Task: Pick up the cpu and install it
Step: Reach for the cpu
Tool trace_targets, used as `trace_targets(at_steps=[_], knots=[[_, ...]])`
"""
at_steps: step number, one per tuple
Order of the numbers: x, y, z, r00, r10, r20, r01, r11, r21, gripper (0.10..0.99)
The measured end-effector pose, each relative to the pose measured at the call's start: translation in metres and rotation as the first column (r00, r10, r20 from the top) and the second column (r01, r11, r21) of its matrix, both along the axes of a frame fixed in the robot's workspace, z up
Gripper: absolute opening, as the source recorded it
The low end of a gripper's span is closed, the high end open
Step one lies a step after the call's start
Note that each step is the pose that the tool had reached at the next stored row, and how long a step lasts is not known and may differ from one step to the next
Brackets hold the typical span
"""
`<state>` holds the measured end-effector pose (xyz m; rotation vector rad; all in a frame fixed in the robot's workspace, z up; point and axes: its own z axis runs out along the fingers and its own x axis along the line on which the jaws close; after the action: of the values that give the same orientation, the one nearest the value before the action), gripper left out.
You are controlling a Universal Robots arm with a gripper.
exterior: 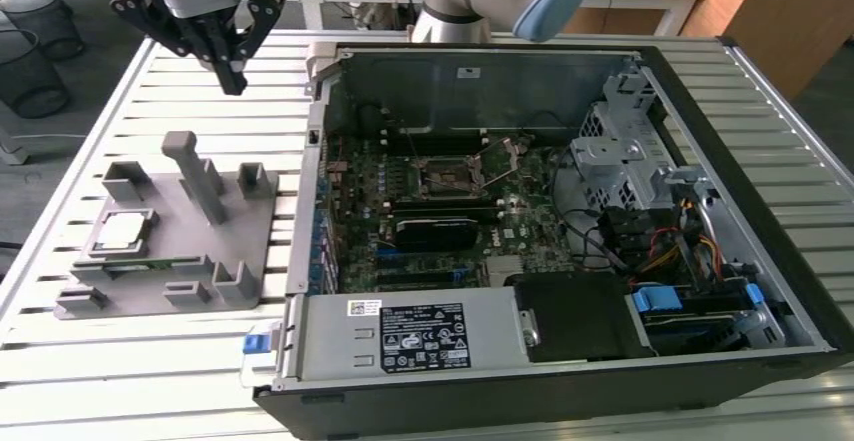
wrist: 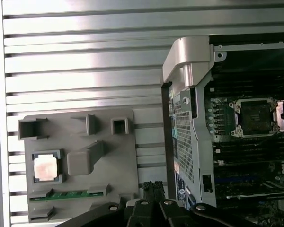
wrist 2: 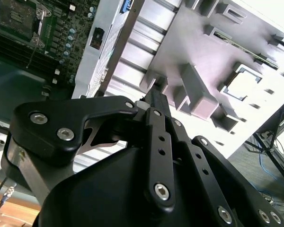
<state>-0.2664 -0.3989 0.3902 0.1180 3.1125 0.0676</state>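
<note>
Barely started tbh: cpu (exterior: pixel 124 231) sits in its grey holder (exterior: pixel 187 249) at left, socket (exterior: pixel 447 176) looks empty, gripper (exterior: pixel 234 86) upper left, fingers pinched together, holding nothing.

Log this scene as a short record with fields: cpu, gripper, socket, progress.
cpu: lying flat in a recess of the grey holder, on the slatted table, to the exterior view's left of the open computer case
gripper: shut, holding nothing, above the table, apart from the cpu
socket: on the motherboard inside the case, appears empty
progress: cpu not yet picked up
</note>
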Motion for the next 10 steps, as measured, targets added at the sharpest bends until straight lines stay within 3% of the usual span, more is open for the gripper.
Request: trace_targets(at_steps=[10], knots=[[-0.0115, 0.0, -0.0005, 1.0, 0.0, 0.0001, 0.0, 1.0, 0.0, 0.106]])
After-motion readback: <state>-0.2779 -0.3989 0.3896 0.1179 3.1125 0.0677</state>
